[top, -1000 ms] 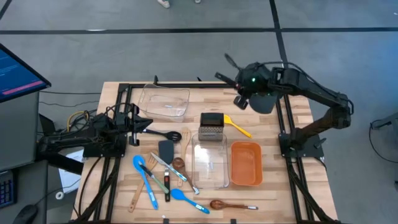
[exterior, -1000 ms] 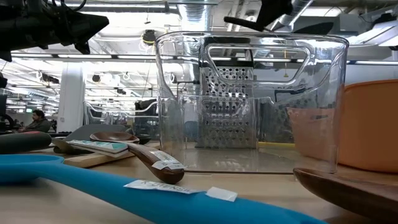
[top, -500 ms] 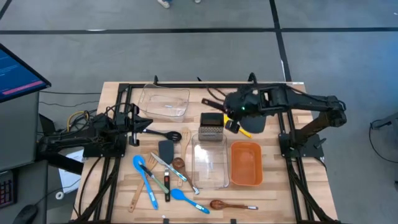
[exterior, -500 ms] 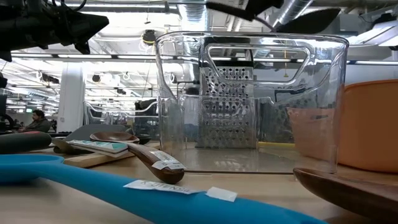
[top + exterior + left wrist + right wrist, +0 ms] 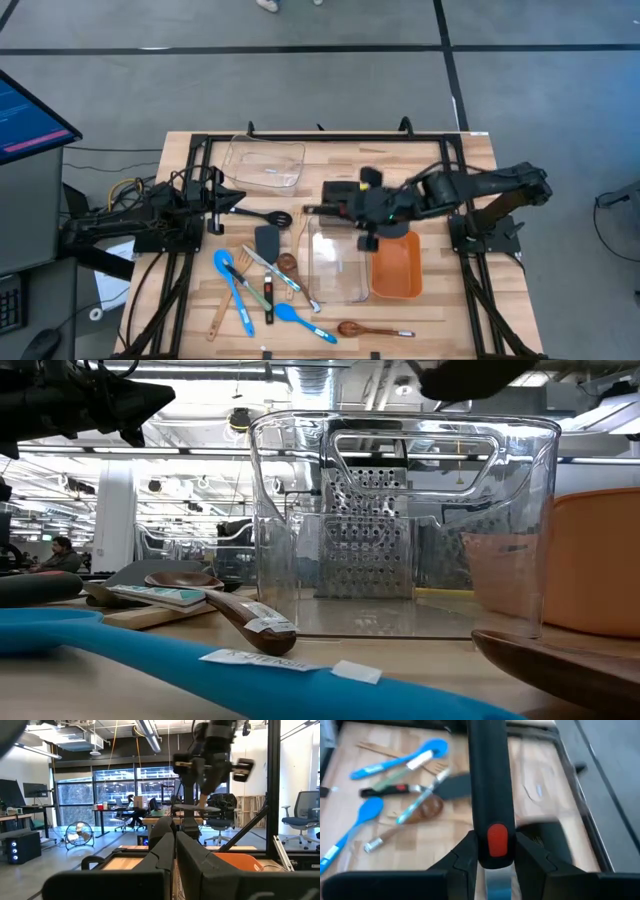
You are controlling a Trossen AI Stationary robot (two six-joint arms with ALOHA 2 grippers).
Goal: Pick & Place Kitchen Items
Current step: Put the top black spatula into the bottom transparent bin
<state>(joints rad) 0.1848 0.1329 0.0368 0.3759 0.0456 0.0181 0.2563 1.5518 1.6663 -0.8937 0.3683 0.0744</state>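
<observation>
My right gripper (image 5: 345, 207) hangs over the far end of the middle clear container (image 5: 338, 262), next to the steel grater (image 5: 365, 540), and is shut on a black utensil (image 5: 315, 208) with a red spot on its handle. Several other kitchen items lie flat on the wood at the near left: blue spoons (image 5: 235, 290), a black turner (image 5: 266, 240), a knife (image 5: 280, 275) and a wooden spoon (image 5: 350, 328). My left gripper (image 5: 235, 200) waits shut at the table's left side, with nothing in it. My right gripper pinches the black utensil's handle (image 5: 490, 820) between its two fingers (image 5: 462, 857), at the end that bears the red spot. It comes slanting down from the table's right side. The handle runs on ahead of the fingers, in line with them, lifted clear of everything.
An orange container (image 5: 396, 262) stands right of the middle clear one. A second clear container (image 5: 265, 163) sits at the far left. A black frame (image 5: 300, 137) rims the tabletop.
My right gripper has swung from the table's far right corner toward its middle and near side, sinking a little and turning. It has carried the black utensil along, still shut on it, and now hangs by the grater over the clear container.
</observation>
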